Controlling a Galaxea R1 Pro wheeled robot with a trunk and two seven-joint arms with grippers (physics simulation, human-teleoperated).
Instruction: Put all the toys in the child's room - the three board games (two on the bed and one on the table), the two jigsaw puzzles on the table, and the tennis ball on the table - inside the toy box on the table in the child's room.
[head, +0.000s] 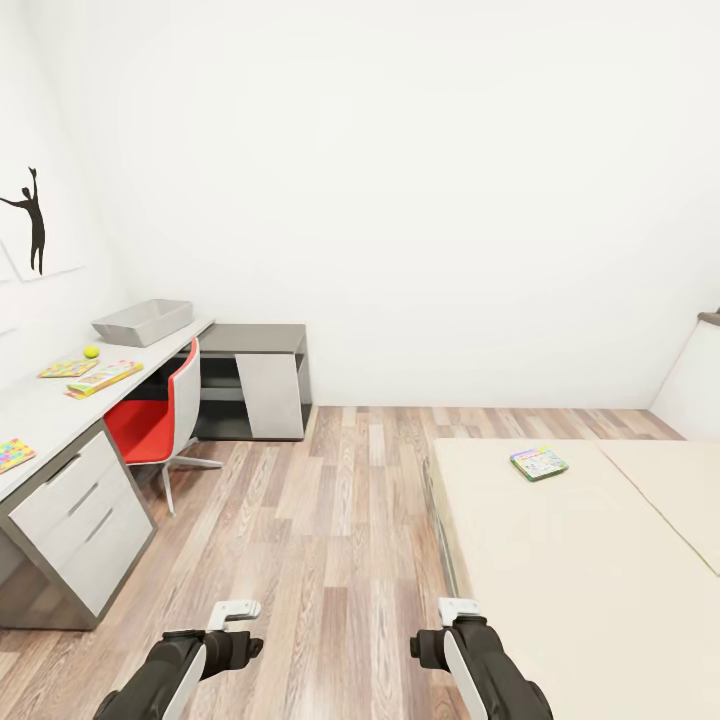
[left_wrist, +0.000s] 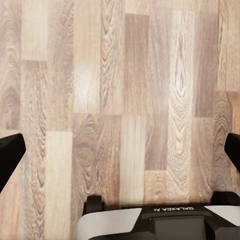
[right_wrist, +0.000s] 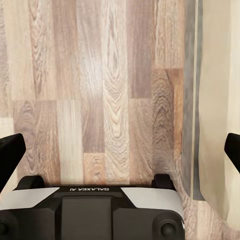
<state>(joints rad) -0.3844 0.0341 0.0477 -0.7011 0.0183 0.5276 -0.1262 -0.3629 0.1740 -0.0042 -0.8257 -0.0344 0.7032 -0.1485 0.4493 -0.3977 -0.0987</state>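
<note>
Bare wood floor (head: 330, 520) lies open between the bench (head: 50, 410) and the bed (head: 580, 560). A red chair (head: 160, 420) stands against the bench, narrowing that side.

Two arms low in the head view, glossy black shells with white panels; left arm (head: 170, 670) at lower left, right arm (head: 485, 665) at lower right, each tipped by a small white bracket. In the wrist views, black finger tips at both side edges; white-and-black housing along the bottom edge, lettered "GALAXEA AI" upside down.

The desk (head: 45, 415), bearing toy box (head: 143, 321), tennis ball (head: 91, 351) and puzzles, stood ahead-left of the jaws; the bed (head: 560, 560), with one board game (head: 539, 463), lay ahead-right.
</note>
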